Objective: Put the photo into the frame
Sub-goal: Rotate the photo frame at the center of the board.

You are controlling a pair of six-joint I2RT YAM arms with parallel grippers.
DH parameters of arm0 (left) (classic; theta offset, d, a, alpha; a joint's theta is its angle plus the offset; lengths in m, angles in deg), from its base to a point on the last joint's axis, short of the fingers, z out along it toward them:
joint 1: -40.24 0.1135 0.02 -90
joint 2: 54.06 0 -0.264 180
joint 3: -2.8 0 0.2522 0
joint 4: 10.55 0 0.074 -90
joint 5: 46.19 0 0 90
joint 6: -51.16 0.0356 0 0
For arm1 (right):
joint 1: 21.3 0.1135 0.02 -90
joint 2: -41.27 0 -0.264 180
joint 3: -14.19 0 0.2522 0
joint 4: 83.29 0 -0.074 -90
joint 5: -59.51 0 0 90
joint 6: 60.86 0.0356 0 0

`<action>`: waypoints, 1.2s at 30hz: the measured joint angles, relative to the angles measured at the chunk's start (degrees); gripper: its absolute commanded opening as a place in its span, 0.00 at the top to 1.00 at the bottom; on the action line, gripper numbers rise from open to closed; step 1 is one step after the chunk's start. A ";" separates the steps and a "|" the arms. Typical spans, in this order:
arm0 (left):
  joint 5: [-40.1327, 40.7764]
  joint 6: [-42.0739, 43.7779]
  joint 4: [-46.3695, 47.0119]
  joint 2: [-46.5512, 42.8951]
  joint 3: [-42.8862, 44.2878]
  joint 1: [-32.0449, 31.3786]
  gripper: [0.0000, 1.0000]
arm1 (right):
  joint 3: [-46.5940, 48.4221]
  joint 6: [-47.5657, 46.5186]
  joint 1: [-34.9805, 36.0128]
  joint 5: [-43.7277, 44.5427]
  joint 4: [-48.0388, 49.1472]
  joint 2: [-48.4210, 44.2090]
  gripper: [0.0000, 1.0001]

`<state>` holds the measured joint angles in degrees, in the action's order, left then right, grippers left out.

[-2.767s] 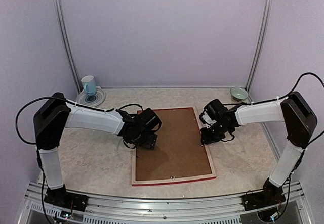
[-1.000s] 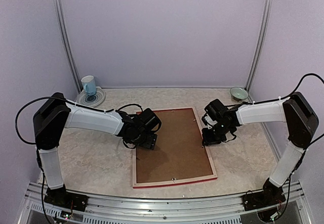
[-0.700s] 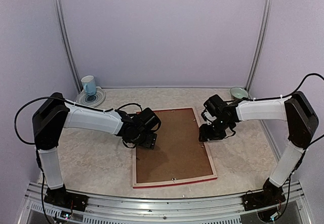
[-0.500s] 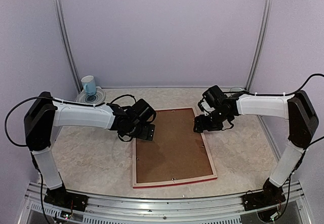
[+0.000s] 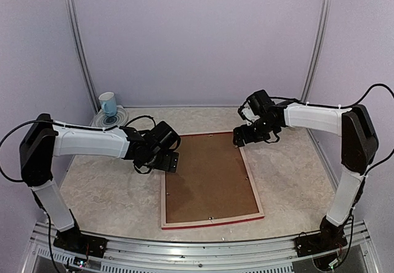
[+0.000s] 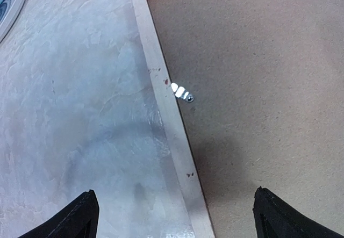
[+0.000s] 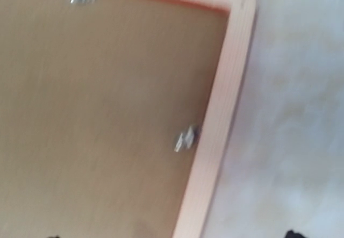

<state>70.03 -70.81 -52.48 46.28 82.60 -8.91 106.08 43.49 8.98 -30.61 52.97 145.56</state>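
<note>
The frame [image 5: 163,200] lies face down on the table, pale wood rails up, with a brown backing board [image 5: 209,177] filling it. The photo is hidden. My left gripper [image 5: 168,162] hovers open over the frame's left rail [image 6: 161,87], its black fingertips [image 6: 85,216] wide apart with nothing between them. One fingertip is over the table, the other over the backing board [image 6: 258,87]. My right gripper [image 5: 240,139] hangs open above the far right corner, over the rail [image 7: 220,114] and backing board [image 7: 97,114]. Small metal tabs [image 6: 183,94] [image 7: 185,138] sit at the board's edge.
A blue mug [image 5: 108,103] stands on a patterned plate [image 5: 116,121] at the back left, and the plate's rim [image 6: 8,1] shows in the left wrist view. A metal rail [image 5: 184,248] runs along the near edge. Walls close in on three sides.
The right gripper has opened and let go of the frame's side rail, and the left one has opened wider. Both arms have lifted, the left one moving to the left, the right one to the frame's far right corner.
</note>
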 measured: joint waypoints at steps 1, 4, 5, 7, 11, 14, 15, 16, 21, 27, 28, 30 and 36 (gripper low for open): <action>-0.04 -0.09 -0.07 0.00 -0.57 0.15 0.01 | 1.53 -0.76 -0.42 0.22 -0.02 1.09 0.10; -0.24 -0.31 -0.20 0.02 -1.75 0.83 0.01 | 7.08 -2.67 -1.64 0.63 0.07 5.42 0.03; -0.24 -0.39 -0.17 0.11 -1.77 1.11 0.01 | 9.33 -3.30 -1.90 0.81 -0.09 7.17 0.01; -0.24 -0.57 0.28 0.37 -1.77 1.64 0.01 | 12.85 -4.44 -2.14 1.05 0.15 10.19 0.01; -0.28 -0.57 0.72 1.55 -1.46 2.99 0.01 | 19.21 -8.92 -2.38 1.79 0.83 16.02 0.01; -0.55 -0.48 0.72 3.15 0.04 4.26 0.01 | 23.41 -13.40 -2.40 3.37 1.60 19.78 0.01; -0.59 -0.37 0.72 3.87 0.92 4.63 0.01 | 24.61 -14.75 -2.56 3.91 1.68 20.79 0.01; -0.66 -0.33 0.85 4.37 1.40 4.94 0.01 | 25.77 -15.91 -2.71 4.24 1.97 21.79 0.01; -0.81 -0.39 0.96 4.63 1.44 3.76 0.01 | 27.34 -18.16 -4.70 1.53 3.04 23.32 0.01; -1.42 -2.49 -1.25 2.78 -2.23 -1.88 0.04 | 28.55 -21.97 -8.13 -2.49 3.72 23.85 0.07; -1.68 -2.91 -1.68 2.49 -2.80 -2.78 0.06 | 29.27 -22.73 -8.28 -2.73 3.72 24.28 0.07; -1.97 -4.02 -2.14 2.21 -3.69 -3.87 0.09 | 30.23 -23.98 -8.22 -3.21 3.80 25.11 0.07; -1.95 -6.67 -2.54 2.19 -5.25 -4.13 0.24 | 31.15 -25.42 -7.91 -4.22 3.63 27.67 0.08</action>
<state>68.08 -77.47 -55.01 48.47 77.35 -13.04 137.22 18.07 1.07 -34.83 56.60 173.23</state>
